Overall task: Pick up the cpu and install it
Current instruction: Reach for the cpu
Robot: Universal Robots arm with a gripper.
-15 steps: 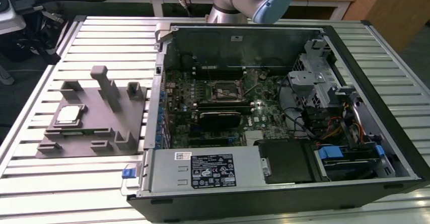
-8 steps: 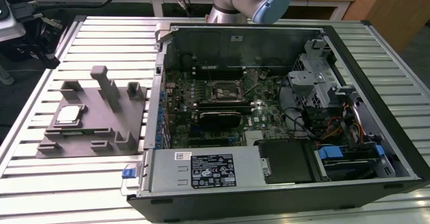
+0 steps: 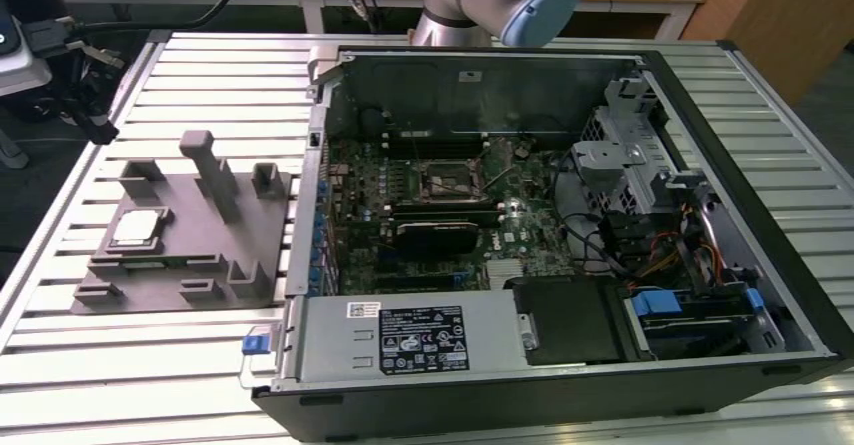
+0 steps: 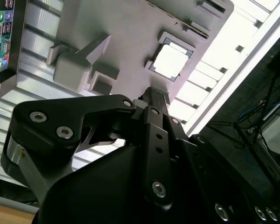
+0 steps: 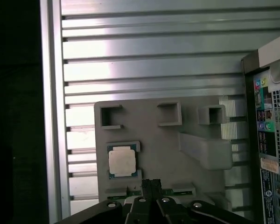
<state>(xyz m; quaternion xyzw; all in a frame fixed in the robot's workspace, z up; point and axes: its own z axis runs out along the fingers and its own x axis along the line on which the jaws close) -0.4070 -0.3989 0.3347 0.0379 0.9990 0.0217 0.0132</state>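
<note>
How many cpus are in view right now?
1. The cpu lies in a pocket of the grey fixture, on the exterior view's left of the case. Others may be hidden inside it.

The gripper I am steering is hovering over the fixture tray; the cpu is lying in a tray pocket near it, the computer case standing farther off, beside the tray.
</note>
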